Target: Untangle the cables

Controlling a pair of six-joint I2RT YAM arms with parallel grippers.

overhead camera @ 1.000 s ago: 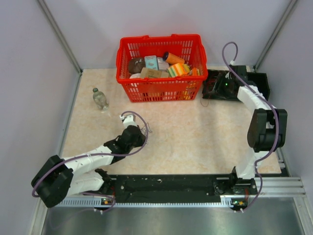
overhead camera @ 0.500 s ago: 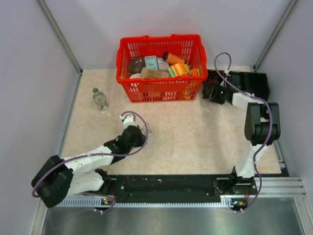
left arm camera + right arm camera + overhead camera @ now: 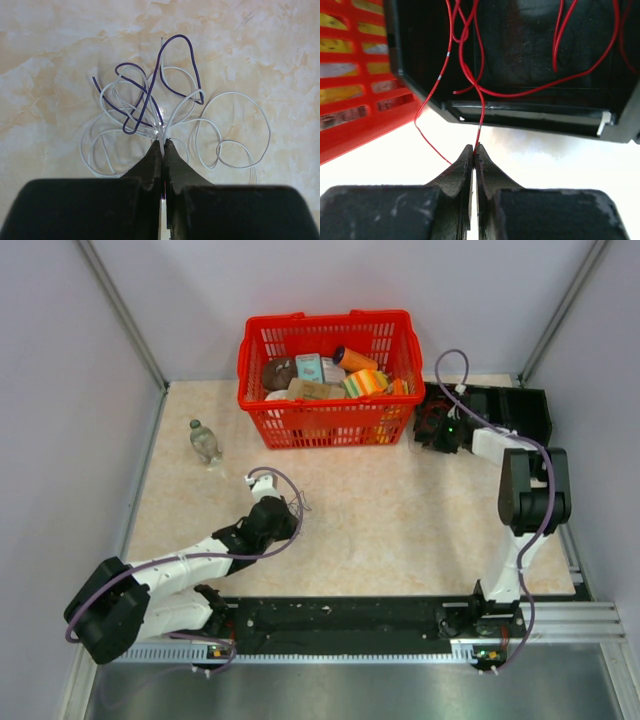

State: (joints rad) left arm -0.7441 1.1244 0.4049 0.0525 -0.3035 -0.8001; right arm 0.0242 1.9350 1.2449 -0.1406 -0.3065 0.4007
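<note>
A tangle of thin white cables with one dark purple cable lies on the marbled tabletop; in the top view it is a faint bundle. My left gripper is shut on white strands at the near side of the tangle. Thin red cables loop inside a black tray, one trailing over its lip. My right gripper is shut on that red cable just outside the tray's edge, beside the red basket. In the top view the right gripper sits at the tray's left end.
A red basket full of groceries stands at the back centre, close to the black tray. A small plastic bottle stands at the back left. Grey walls enclose the table on three sides.
The right arm has come down at the tray's left end by the basket. The left arm has not moved.
</note>
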